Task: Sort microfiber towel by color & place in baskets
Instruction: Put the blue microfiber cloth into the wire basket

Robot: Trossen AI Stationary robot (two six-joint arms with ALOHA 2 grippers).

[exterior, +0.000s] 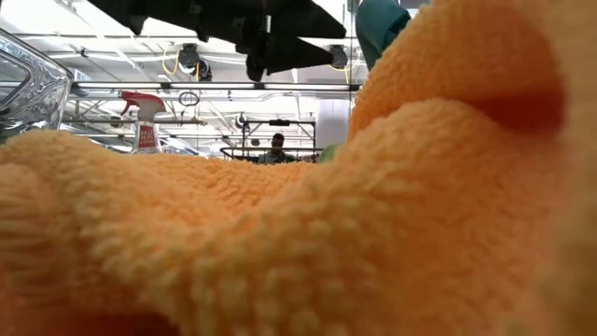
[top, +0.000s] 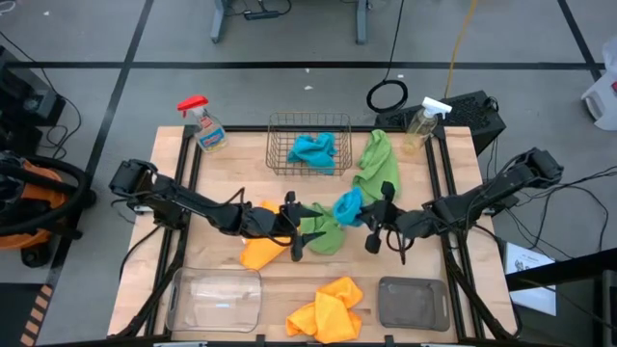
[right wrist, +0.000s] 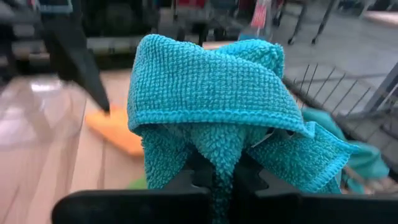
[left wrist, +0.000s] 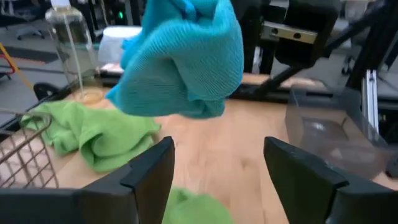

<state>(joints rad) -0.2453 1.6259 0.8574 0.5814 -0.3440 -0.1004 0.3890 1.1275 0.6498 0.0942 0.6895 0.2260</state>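
Note:
A teal towel (right wrist: 211,93) is bunched at my right gripper (right wrist: 217,183), which is shut on it above the table's middle (top: 349,204). My left gripper (left wrist: 217,168) stands open just left of it, over a green towel (top: 323,234), with nothing between its fingers. A second teal towel (top: 313,149) lies in the wire basket (top: 280,130) at the far centre. Another green towel (top: 376,164) lies right of that basket. One orange towel (top: 260,253) lies under my left arm, and another (top: 328,308) lies at the near edge between the clear bin (top: 217,299) and the dark grey bin (top: 413,301). My right gripper pinches a bunched fold of the teal towel (right wrist: 217,163) between its two fingers. It comes from the table's right side, nearly level. The cloth piles up over the fingertips and droops on both sides, and the towel's underside (left wrist: 186,109) is lifted clear of the table.
Two spray bottles stand at the far edge, a red-topped one (top: 202,123) at the left and a white-topped one (top: 424,123) at the right. The near orange towel (exterior: 298,233) blocks almost all of the low view. That towel lies between the two bins.

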